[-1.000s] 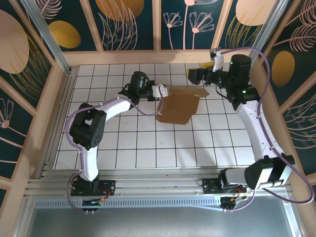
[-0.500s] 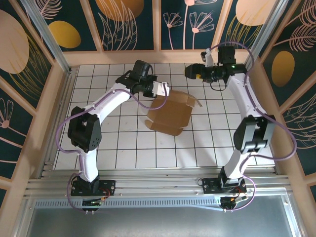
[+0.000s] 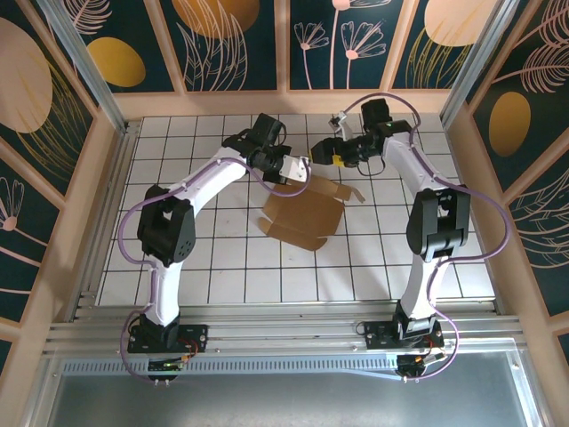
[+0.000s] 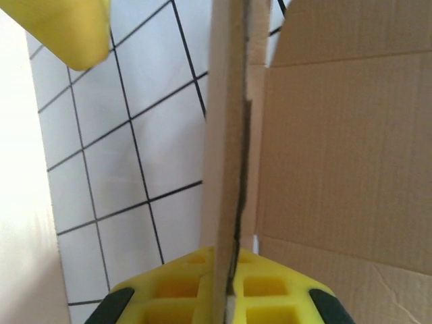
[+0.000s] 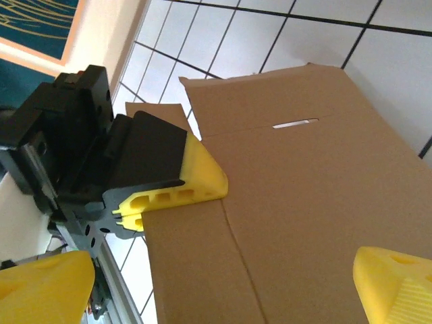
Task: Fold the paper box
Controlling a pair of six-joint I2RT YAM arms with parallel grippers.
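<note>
Paper box (image 3: 307,212) cardboard, plain brown and already partly folded, rests on the white tiled table (image 3: 222,267), in the table's far half and about midway across it. Seen from above, its near edge sits on the tiles while its far-left corner is tipped up. A small flap (image 3: 352,190) sticks out at its far-right corner.

The left claw (image 3: 300,169) is at that raised far-left corner, clamped on the paper box. In the left wrist view its yellow pads (image 4: 179,291) press on either side of a cardboard panel seen edge-on, and a wider panel spreads away to the right of that edge. The right wrist view shows the same grip from the other side: the left claw (image 5: 177,192), black with yellow tips, is pinched on the box's edge, well apart from a narrow slot (image 5: 295,124) cut into the cardboard.

The right claw (image 3: 322,153) hangs just beyond the far edge of the paper box, close beside the left claw, touching nothing. Its yellow fingers (image 5: 47,283) stand wide apart in its own wrist view, one at each lower corner, with the cardboard below and between them. One of its fingertips (image 4: 74,30) also shows in the left wrist view, to the left of the upright panel.
</note>
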